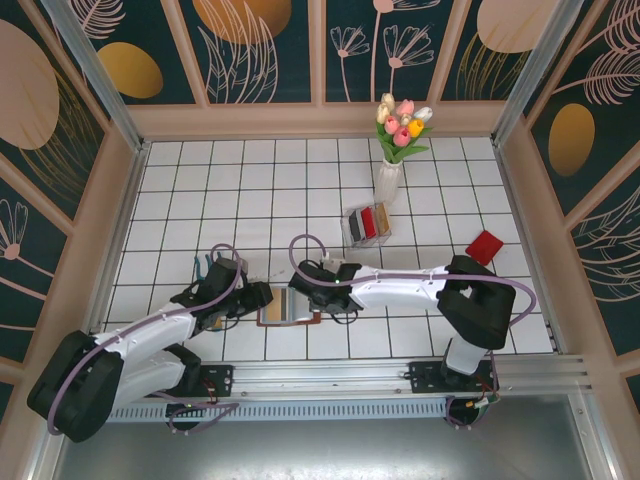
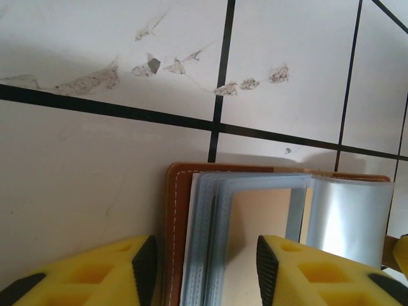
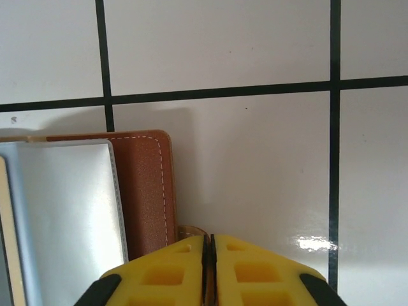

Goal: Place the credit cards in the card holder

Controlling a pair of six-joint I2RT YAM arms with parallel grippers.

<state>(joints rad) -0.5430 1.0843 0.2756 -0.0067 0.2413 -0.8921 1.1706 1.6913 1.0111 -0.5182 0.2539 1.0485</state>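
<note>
Lying open near the front edge of the white tiled bench [image 1: 250, 190], the card holder [image 1: 290, 308] sits flat between the two arms, its brown leather cover down and its grey pockets facing up.

The left gripper [image 1: 258, 298] comes in from the left. In its wrist view, the left gripper [image 2: 204, 255] has its jaws spread, one yellow finger on each side of the card holder's [image 2: 175, 242] left edge. A thin strip of bare tile shows between the outer finger and the stitched brown border.

The right gripper [image 1: 320, 298] reaches across from the right. In its own view, the right gripper [image 3: 208, 245] has its jaws pressed together just off the right edge of the card holder [image 3: 146, 191]. A small brown tab [image 3: 190, 231] peeks out at the fingertips. I cannot tell whether it is nipped between them.

Beyond the card holder the tiles lie open toward the back. A clear box [image 1: 368, 225] stands there, well apart from both grippers, with credit cards [image 1: 370, 220] in red and dark tones on edge inside it. A white vase [image 1: 388, 182] of tulips stands just behind the box. A red card [image 1: 485, 246] lies alone near the right wall, above the right arm's elbow.
</note>
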